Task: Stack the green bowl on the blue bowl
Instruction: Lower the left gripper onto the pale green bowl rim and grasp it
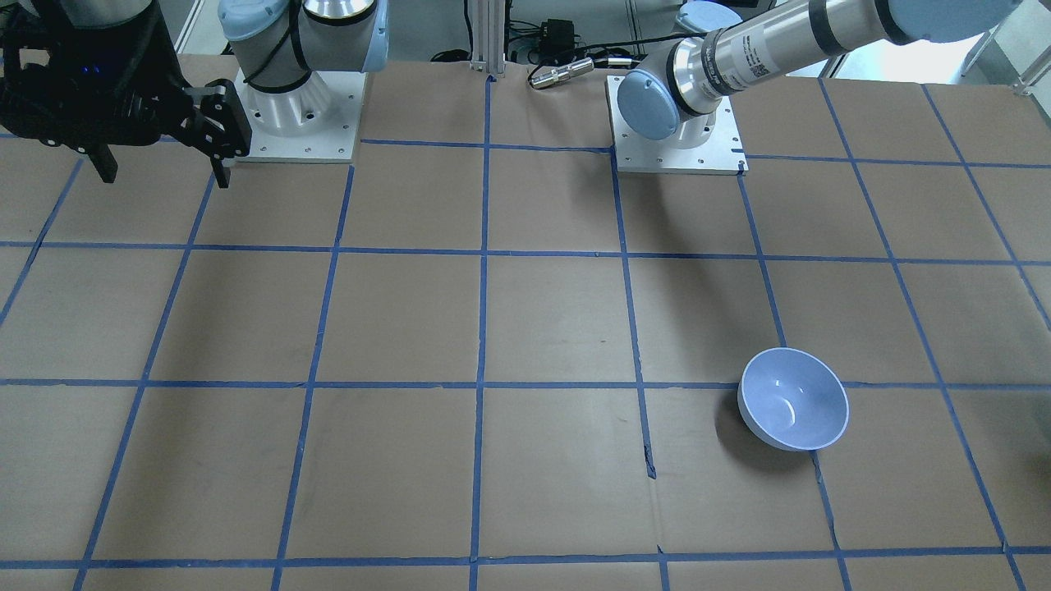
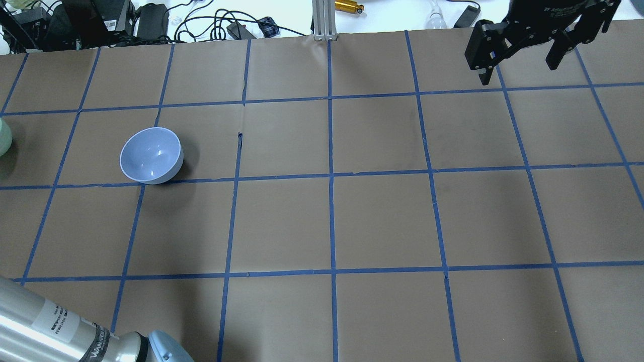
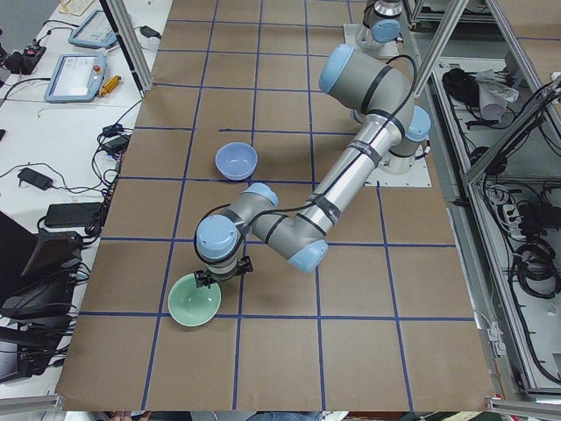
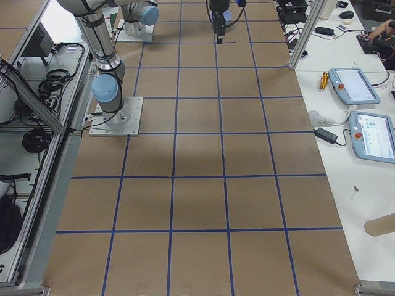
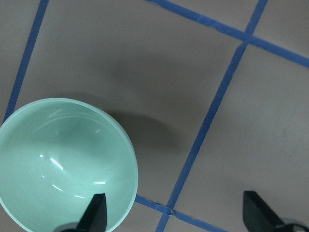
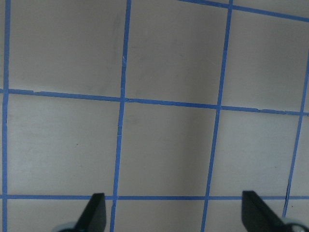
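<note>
The green bowl (image 5: 63, 164) stands upright on the table at the robot's far left, also seen in the exterior left view (image 3: 194, 303) and as a sliver at the overhead view's left edge (image 2: 2, 136). My left gripper (image 5: 176, 215) is open and empty above the bowl's near rim; one fingertip (image 5: 98, 212) lies over the bowl's inside, the other is outside it. The blue bowl (image 2: 151, 155) stands upright and empty further in on the left half, also in the front-facing view (image 1: 793, 398). My right gripper (image 2: 518, 70) is open and empty, high over the far right.
The table is brown paper with a blue tape grid (image 2: 330, 176). The arm bases (image 1: 677, 135) stand on white plates at the robot's edge. Cables and power supplies (image 2: 100, 20) lie beyond the far edge, tablets (image 4: 370, 132) on a side table.
</note>
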Controlling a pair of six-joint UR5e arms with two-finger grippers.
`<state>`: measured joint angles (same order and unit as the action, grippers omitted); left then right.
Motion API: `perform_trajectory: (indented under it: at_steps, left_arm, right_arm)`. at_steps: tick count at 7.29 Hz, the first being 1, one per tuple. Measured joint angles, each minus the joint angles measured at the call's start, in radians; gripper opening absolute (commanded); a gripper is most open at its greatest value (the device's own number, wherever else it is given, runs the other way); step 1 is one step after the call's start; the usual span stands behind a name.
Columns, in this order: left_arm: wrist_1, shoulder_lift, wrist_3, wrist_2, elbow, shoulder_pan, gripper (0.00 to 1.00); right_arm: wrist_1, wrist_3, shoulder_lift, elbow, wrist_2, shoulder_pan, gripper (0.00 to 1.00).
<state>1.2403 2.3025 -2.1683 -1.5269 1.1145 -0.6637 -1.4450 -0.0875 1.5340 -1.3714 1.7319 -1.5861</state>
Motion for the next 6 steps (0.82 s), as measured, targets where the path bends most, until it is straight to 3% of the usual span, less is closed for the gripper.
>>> perform_trajectory:
  at_steps: [6]
  left_arm:
    - [-0.039, 0.107, -0.066, 0.007, -0.034, 0.003, 0.97]
  right_arm:
    - [0.0, 0.0, 0.0, 0.0, 0.0, 0.0, 1.0]
